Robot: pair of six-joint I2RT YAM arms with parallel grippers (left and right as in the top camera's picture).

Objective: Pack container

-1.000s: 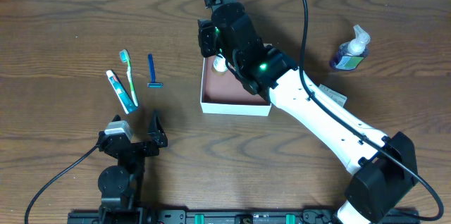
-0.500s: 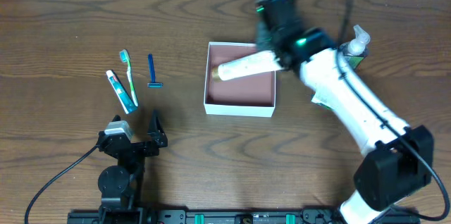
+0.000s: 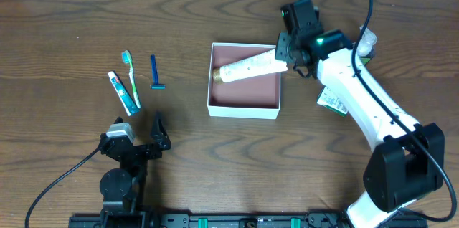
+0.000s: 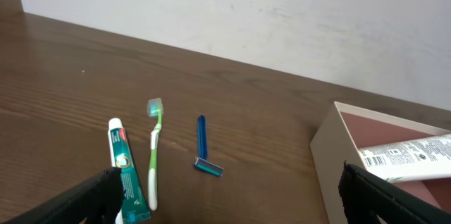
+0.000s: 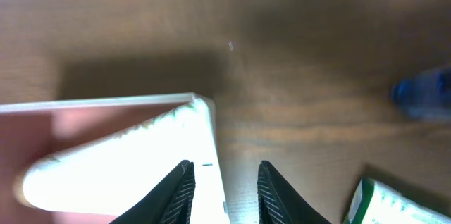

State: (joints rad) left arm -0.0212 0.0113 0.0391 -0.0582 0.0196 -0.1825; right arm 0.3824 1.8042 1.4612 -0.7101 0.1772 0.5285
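Now, overhead, progress: one item packed; by my judgement five are left, if all belong.
Overhead, container: the shallow square white cardboard container [image 3: 244, 111], pinkish-brown inside, sits mid-bench, slightly nearer the far edge.
Overhead, packed: one white squeeze tube with a gold cap [image 3: 247, 69] lies diagonally inside, its tail resting on the container's far right corner.
Overhead, right gripper [image 3: 285, 54]: at that corner, beside the tube's tail.
Overhead, left gripper [image 3: 138, 129]: parked near the near edge, left side, fingers spread wide, empty.
Overhead, unpacked on the left half: one teal toothpaste tube [image 3: 123, 91], one green toothbrush [image 3: 132, 76], one blue razor [image 3: 154, 72].
Overhead, unpacked on the right: one blue pump bottle [image 3: 355, 54] near the far edge; one green-and-white packet [image 3: 330, 100], partly under the arm.
Left wrist, count: the same three toiletries on bare wood, apart from the container.
Right wrist, grip: fingers slightly apart over the container's corner, nothing clearly clamped; blurred.
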